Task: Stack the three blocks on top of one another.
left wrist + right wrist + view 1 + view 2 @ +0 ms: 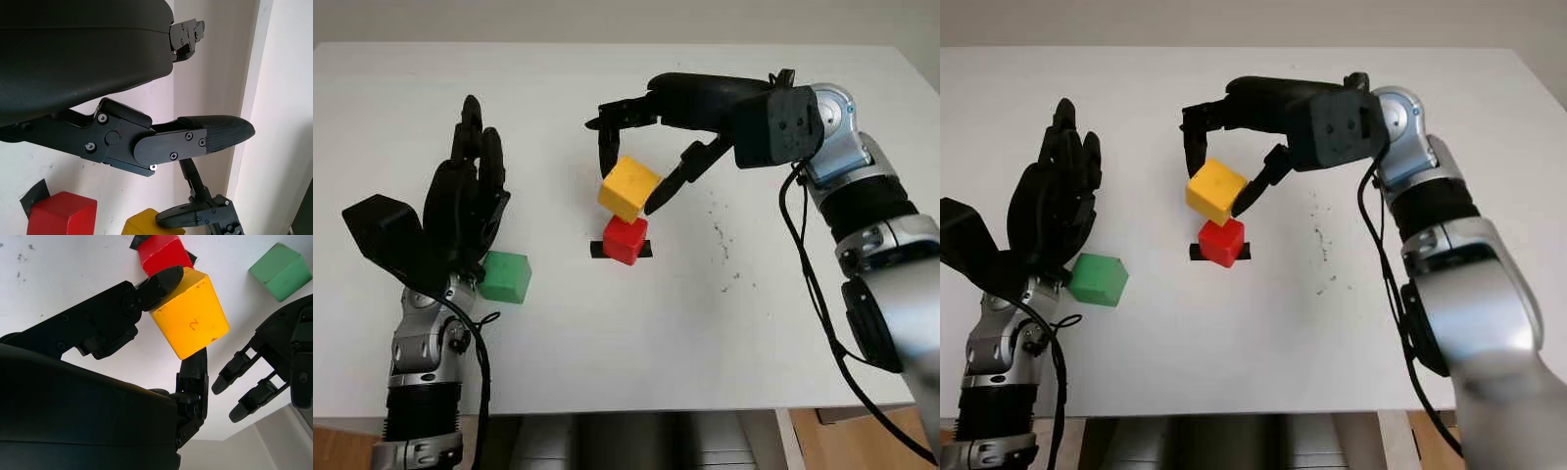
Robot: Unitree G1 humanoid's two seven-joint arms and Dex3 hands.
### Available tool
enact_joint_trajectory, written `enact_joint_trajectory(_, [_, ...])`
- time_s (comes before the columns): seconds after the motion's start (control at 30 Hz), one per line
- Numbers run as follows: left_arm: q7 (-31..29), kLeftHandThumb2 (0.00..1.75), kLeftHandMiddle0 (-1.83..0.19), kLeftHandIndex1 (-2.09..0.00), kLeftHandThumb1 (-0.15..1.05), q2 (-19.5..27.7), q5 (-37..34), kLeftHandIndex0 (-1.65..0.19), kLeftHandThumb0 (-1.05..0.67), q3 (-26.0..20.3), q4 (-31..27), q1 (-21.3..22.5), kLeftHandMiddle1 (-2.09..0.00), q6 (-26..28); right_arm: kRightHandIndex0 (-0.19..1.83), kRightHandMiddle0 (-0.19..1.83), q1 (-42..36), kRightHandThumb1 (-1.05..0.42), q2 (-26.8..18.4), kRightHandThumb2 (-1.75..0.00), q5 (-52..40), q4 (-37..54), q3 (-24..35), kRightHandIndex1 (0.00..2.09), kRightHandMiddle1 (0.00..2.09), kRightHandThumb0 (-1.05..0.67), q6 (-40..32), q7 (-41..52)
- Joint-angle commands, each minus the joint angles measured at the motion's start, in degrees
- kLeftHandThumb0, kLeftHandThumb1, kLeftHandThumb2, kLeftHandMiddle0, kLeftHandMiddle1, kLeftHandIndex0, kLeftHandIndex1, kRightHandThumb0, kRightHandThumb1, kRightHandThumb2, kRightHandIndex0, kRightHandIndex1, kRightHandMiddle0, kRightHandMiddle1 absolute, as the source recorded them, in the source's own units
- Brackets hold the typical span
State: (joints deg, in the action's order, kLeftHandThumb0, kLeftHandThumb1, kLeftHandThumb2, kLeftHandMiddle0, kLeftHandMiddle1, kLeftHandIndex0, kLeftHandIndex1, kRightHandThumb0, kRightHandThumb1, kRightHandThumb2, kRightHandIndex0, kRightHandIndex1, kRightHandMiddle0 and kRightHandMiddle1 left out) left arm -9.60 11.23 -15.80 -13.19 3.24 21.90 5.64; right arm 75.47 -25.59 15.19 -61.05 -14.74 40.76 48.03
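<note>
1. While the right hand (631, 162) pinches the yellow block (628, 188) tilted just above the red block (626, 240) at frame centre, the green block (505, 277) sits lower left on the white counter (607, 333).
2. The left hand (460, 211), open, stands beside the green block.

Bright, even, diffuse light falls on the matte white table (607, 323), with no glare on it. Shadows are soft and short: a faint grey one lies under the small red cube (625, 240) and another beside the green cube (505, 277). The glossy black shell of the right hand (73, 431) carries dull highlights. In the left wrist view the near black shell (73, 44) looks soft, slightly out of focus.
</note>
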Motion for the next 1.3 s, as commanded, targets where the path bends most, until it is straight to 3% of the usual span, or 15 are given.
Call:
enact_joint_trajectory(0.0, [0.1,0.55,0.19,0.00,1.05,-0.1,-0.2,0.19,-0.77,-0.1,-0.4,0.0,0.00,-0.2,0.26,0.52,2.9,-0.92,0.1,-0.06,0.3,-1.7,0.0,0.04,1.40,-0.40,1.0,-0.1])
enact_joint_trajectory(0.7, [0.7,0.55,0.19,0.00,1.05,0.9,0.4,0.19,-0.77,0.0,-1.9,-0.4,0.00,0.8,0.28,0.50,3.7,-0.94,3.9,-0.05,1.8,-8.0,-0.3,0.06,1.47,-0.43,-1.1,2.2])
enact_joint_trajectory(1.27, [0.5,0.55,0.19,0.00,1.05,0.9,0.1,0.19,-0.77,-0.2,-2.0,-0.5,0.00,1.0,0.25,0.50,2.0,-0.93,4.0,-0.05,2.4,-8.5,-0.6,0.04,1.52,-0.43,-1.1,2.9])
